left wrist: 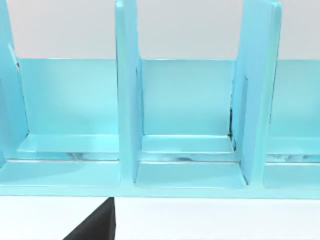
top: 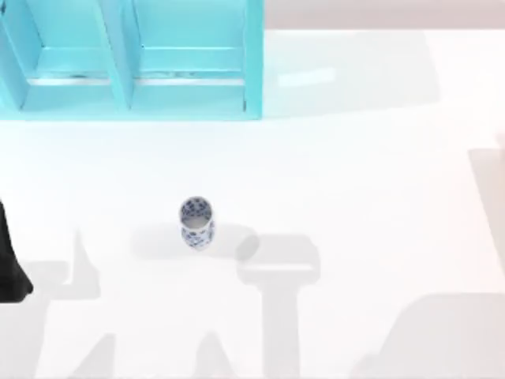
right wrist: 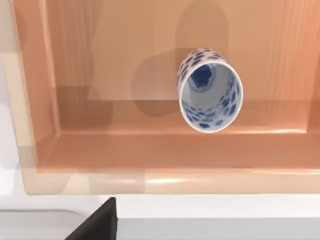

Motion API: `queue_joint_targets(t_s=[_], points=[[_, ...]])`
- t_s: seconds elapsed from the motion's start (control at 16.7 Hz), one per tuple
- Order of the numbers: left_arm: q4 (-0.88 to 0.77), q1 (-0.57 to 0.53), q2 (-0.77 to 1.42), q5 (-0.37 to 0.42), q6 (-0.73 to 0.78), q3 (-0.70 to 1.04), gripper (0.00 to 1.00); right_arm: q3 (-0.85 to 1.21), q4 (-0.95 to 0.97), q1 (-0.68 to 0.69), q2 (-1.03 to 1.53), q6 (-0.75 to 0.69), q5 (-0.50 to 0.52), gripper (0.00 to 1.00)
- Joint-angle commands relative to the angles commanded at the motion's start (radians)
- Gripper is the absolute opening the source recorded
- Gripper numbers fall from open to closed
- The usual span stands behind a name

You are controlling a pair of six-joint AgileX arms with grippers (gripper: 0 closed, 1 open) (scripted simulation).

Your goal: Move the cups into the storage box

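- One cup [top: 196, 223] stood upright on the white table [top: 379, 205], near the middle and a little toward the left side, open end up, nothing touching it.
- A turquoise rack [top: 130, 59] with upright dividers sat at the table's far left corner, well apart from that cup.
- The left wrist view faced the rack [left wrist: 187, 125], its compartments bare.
- The second cup [right wrist: 210, 90] stood inside a wooden box [right wrist: 30, 150], on the floor of it close to one wall, in the right wrist view.
- A dark part of the left arm [top: 9, 260] sat at the table's left edge.
- Whether either claw was wide or narrow could not be told.
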Motion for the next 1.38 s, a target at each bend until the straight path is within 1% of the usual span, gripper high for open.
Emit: queue_joint_targets(t_s=[0.18, 0.3, 0.42, 0.78, 0.96, 1.14, 1.26, 1.38], points=[[0.000, 0.000, 0.000, 0.000, 0.000, 0.000, 1.00, 0.118, -0.005, 0.128, 0.098, 0.125, 0.014, 1.00], [0.000, 0.000, 0.000, 0.000, 0.000, 0.000, 1.00, 0.227, -0.011, 0.266, 0.193, 0.260, 0.030, 1.00], [0.000, 0.000, 0.000, 0.000, 0.000, 0.000, 1.00, 0.347, -0.020, 0.443, 0.309, 0.430, 0.051, 1.00], [0.000, 0.000, 0.000, 0.000, 0.000, 0.000, 1.00, 0.701, -0.045, 1.047, 0.686, 1.014, 0.117, 1.00], [0.000, 0.000, 0.000, 0.000, 0.000, 0.000, 1.00, 0.855, -0.030, 1.275, 0.827, 1.248, 0.137, 1.00], [0.000, 0.000, 0.000, 0.000, 0.000, 0.000, 1.00, 0.976, -0.002, 1.412, 0.913, 1.396, 0.150, 1.00], [0.000, 0.000, 0.000, 0.000, 0.000, 0.000, 1.00, 1.026, 0.016, 1.451, 0.940, 1.448, 0.156, 1.00], [0.000, 0.000, 0.000, 0.000, 0.000, 0.000, 1.00, 1.043, 0.023, 1.457, 0.948, 1.464, 0.157, 1.00]])
